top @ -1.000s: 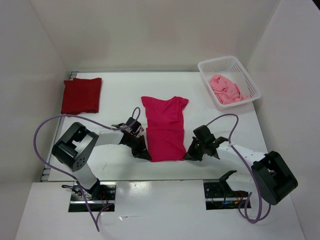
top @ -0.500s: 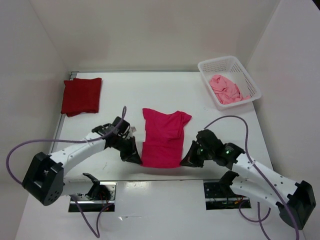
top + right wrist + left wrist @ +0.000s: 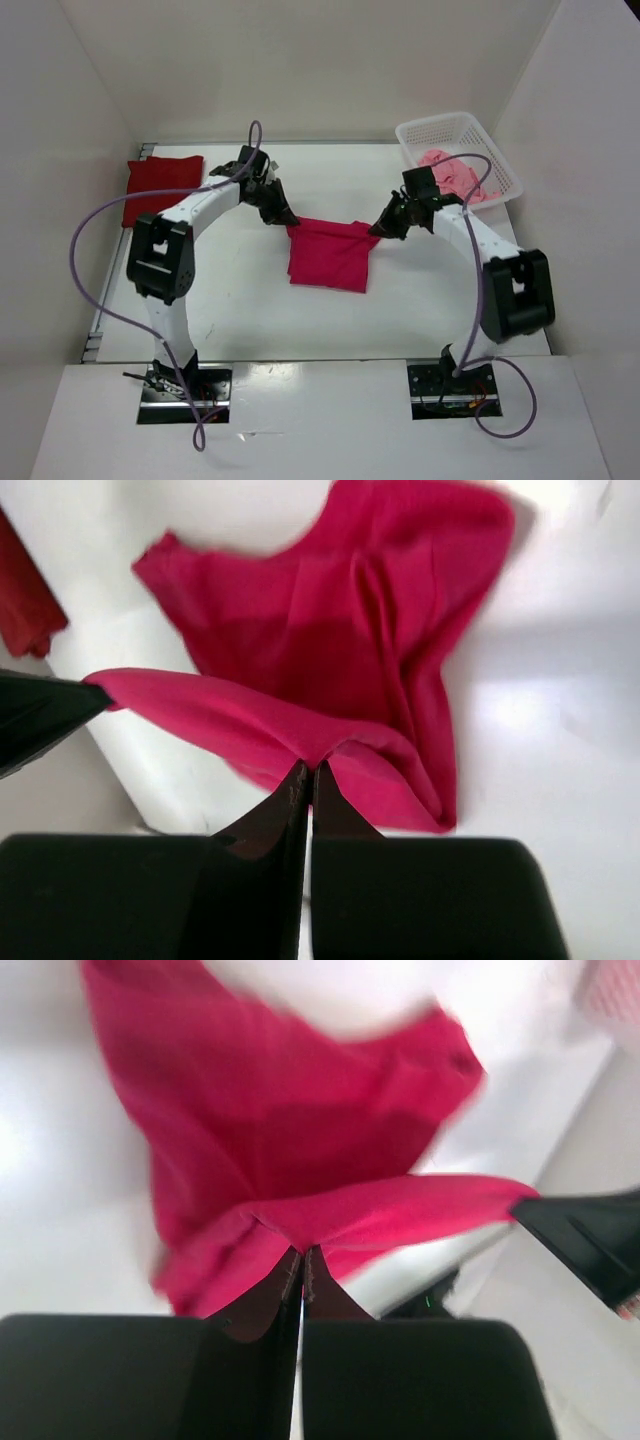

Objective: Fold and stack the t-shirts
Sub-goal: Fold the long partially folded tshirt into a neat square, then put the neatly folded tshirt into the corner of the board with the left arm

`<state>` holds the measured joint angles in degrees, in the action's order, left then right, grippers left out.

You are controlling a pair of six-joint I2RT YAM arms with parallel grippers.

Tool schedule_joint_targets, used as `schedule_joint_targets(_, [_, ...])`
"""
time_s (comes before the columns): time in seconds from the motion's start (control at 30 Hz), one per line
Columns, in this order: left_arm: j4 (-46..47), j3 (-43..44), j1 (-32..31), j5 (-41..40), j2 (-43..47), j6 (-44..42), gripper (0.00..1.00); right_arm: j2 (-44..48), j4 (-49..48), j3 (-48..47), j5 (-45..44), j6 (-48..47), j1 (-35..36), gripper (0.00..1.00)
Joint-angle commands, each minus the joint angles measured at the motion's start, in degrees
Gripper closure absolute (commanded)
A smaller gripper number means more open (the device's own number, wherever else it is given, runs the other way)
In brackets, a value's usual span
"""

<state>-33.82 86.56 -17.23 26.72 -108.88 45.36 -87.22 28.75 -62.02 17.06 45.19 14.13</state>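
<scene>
Magenta shirt (image 3: pixel 330 262) clenched at its 11 by L hand (image 3: pixel 287 219), at 1 by R hand (image 3: pixel 378 230); thin grips, so a corner could slip, skewing fold.

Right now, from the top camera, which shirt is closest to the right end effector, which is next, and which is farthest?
1. Magenta shirt, gripped by the right end effector, centre.
2. Pale pink shirt, in the basket, far right.
3. Dark red shirt, far left.

One camera looks down from above; both wrist cameras closely face the magenta t-shirt (image 3: pixel 300 1140).
</scene>
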Motion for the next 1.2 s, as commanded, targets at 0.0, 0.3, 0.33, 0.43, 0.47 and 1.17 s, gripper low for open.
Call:
schedule_joint_targets(0.0, [1.30,6.67,1.77,-5.78,-6.07,-2.12,1.00,-6.89,-4.48,-7.05,-1.68,-5.81,-2.96,1.00])
schedule_joint_targets(0.3, [3.75,16.27,4.57,-6.07,-16.63,1.12,0.72,-20.80,-5.29,-17.60,-4.67,-6.96,-3.58,0.84])
schedule_joint_targets(0.33, [4.29,16.27,4.58,-6.07,-14.97,1.13,0.65,-20.80,-5.29,-17.61,-4.67,-6.96,-3.58,0.80])
schedule_joint_targets(0.43, [5.61,15.57,5.80,-6.94,-9.96,1.66,0.59,-17.82,-4.77,-18.92,-5.28,-7.48,-2.80,0.65])
schedule_joint_targets(0.47, [6.13,14.00,5.81,-7.47,-8.56,1.66,0.57,-15.98,-4.06,-18.93,-6.07,-8.18,-1.92,0.63])
schedule_joint_targets(1.17, [18.88,-18.44,-7.90,2.46,-0.64,2.62,0.58,-30.72,-6.60,-24.98,-0.62,-8.54,5.73,1.00])
